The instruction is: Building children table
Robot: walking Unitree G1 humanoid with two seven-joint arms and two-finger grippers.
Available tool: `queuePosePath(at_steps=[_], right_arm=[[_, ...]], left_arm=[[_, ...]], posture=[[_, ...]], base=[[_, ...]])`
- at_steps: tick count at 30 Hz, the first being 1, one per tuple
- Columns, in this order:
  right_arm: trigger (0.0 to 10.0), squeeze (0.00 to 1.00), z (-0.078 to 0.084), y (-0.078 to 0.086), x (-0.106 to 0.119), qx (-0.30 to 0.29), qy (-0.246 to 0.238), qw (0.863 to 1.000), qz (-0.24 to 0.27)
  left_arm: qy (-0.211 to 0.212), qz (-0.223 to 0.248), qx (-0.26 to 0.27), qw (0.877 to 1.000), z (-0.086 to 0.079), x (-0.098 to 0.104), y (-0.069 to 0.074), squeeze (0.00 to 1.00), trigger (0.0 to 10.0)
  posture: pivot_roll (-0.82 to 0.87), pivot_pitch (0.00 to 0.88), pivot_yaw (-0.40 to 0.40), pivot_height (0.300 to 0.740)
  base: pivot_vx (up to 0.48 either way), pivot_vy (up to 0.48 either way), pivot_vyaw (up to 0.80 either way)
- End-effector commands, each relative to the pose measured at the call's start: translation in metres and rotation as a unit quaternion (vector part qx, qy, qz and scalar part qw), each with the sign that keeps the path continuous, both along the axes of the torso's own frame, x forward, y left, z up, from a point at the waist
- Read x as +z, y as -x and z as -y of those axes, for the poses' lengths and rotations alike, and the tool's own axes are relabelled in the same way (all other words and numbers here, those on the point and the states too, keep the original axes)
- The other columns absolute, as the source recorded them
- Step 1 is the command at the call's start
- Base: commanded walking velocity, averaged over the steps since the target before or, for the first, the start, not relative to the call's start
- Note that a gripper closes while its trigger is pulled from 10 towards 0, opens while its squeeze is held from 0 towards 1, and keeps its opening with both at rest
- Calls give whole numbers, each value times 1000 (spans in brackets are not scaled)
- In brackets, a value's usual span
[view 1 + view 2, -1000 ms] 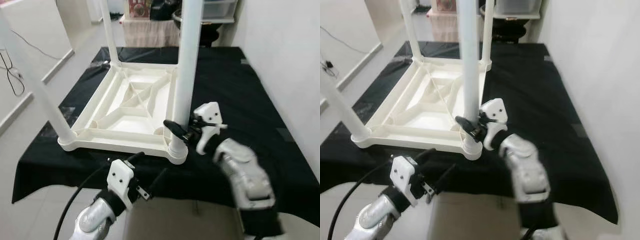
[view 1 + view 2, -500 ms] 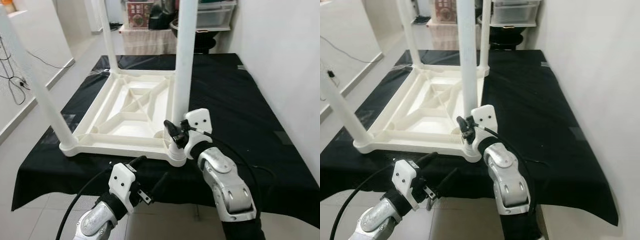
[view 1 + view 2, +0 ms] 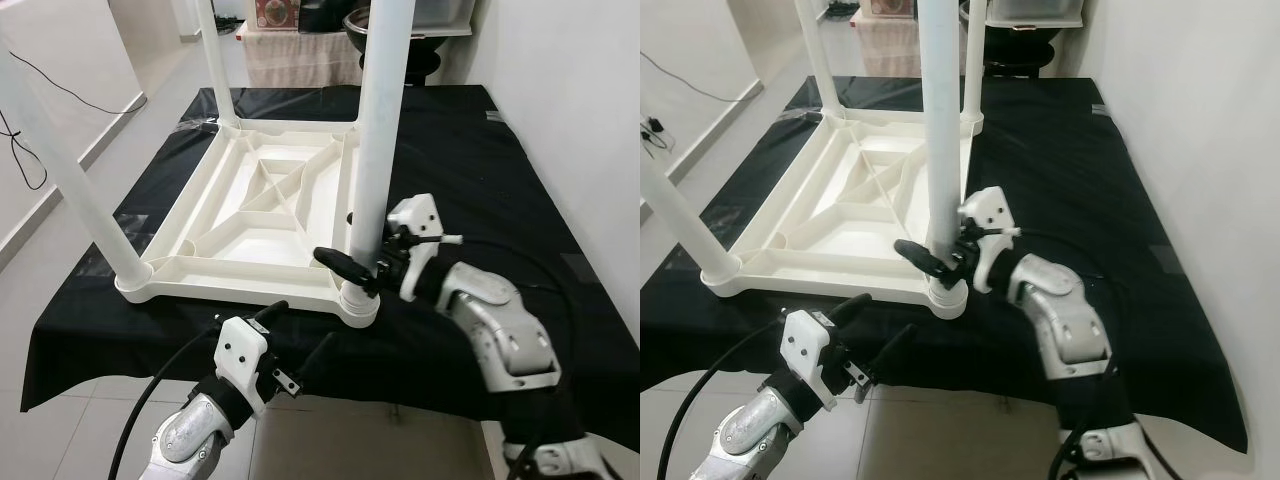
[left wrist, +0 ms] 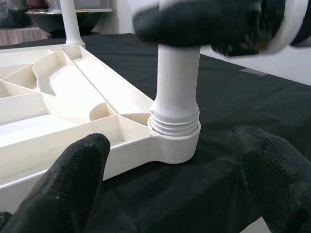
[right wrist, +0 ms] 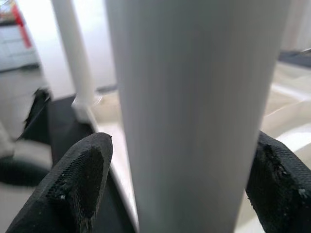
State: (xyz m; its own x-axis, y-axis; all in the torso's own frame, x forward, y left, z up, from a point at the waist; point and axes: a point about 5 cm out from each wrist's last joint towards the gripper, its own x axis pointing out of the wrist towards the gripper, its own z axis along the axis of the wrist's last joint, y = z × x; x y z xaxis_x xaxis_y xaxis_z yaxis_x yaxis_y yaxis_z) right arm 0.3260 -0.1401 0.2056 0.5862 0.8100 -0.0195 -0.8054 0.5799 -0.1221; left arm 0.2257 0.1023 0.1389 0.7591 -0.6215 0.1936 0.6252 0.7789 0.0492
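Observation:
A white plastic table (image 3: 250,215) lies upside down on a black-covered surface, its legs pointing up. My right gripper (image 3: 358,258) straddles the near right leg (image 3: 378,130) just above its threaded socket (image 4: 174,127). One finger (image 3: 340,266) crosses in front of the leg and the other is hidden behind it. In the right wrist view the fingertips (image 5: 80,182) flank the leg (image 5: 194,111), with a thin gap on one side. My left gripper (image 3: 298,335) hangs open just above the surface's front edge, facing that same corner with nothing between its fingers (image 4: 73,179).
The black cloth (image 3: 470,150) leaves free room to the right of the table, up to a white wall. Two more legs (image 3: 70,170) (image 3: 215,60) rise on the left. A shelf with a dark bowl (image 3: 395,25) stands behind. A cable (image 3: 20,130) hangs along the wall at the left.
The right forearm has swung out to the right and the gripper has turned around the leg, its front finger now reaching further left. The left gripper has hardly moved.

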Motion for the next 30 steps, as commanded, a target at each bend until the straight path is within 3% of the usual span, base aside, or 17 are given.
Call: queuePosePath(at_steps=[1, 10, 11, 12, 13, 24, 25, 27, 28, 30], right_arm=[[10000, 0, 4, -3, -3, 23, 8, 1000, -1], [10000, 0, 17, -14, -4, 50, 12, 999, -14], [863, 0, 20, -16, -3, 56, 5, 998, -16], [863, 0, 20, -16, -3, 56, 5, 998, -16], [0, 0, 22, -17, -3, 65, -1, 998, -20], [0, 0, 32, -21, -6, 107, 15, 994, -33], [0, 0, 38, -18, -7, 76, 25, 997, -23], [0, 0, 38, -18, -7, 76, 25, 997, -23], [0, 0, 43, -14, -11, 24, 36, 999, -17], [0, 0, 44, -11, -13, 1, 41, 999, -16]], left_arm=[[-9, -4, -1, 1000, 1, -4, 1, 0, 10000], [-11, -4, -11, 1000, 2, -3, 2, 0, 10000], [-11, -3, -13, 1000, 3, -2, 1, 0, 10000], [-11, -3, -13, 1000, 3, -2, 1, 0, 10000], [-10, -2, -17, 1000, 3, -1, 0, 0, 10000], [-14, -3, -19, 1000, 0, 0, 1, 0, 10000], [-14, -4, -17, 1000, 0, -1, 1, 0, 10000], [-14, -4, -17, 1000, 0, -1, 1, 0, 10000], [-14, -6, -15, 1000, -2, -2, 2, 0, 10000], [-13, -7, -13, 1000, -3, -2, 2, 0, 10000]], posture=[[-11, 116, 15, 740], [-8, 118, 30, 740], [-10, 119, 32, 740], [-10, 119, 32, 740], [-13, 122, 40, 740], [-10, 131, 41, 740], [-22, 134, 36, 740], [-22, 134, 36, 740], [-28, 135, 28, 740], [-28, 135, 28, 740]], base=[[0, 0, 0], [0, 0, 0], [0, 0, 0], [0, 0, 0], [0, 0, 0], [0, 0, 0], [0, 0, 0], [0, 0, 0], [0, 0, 0], [0, 0, 0]])
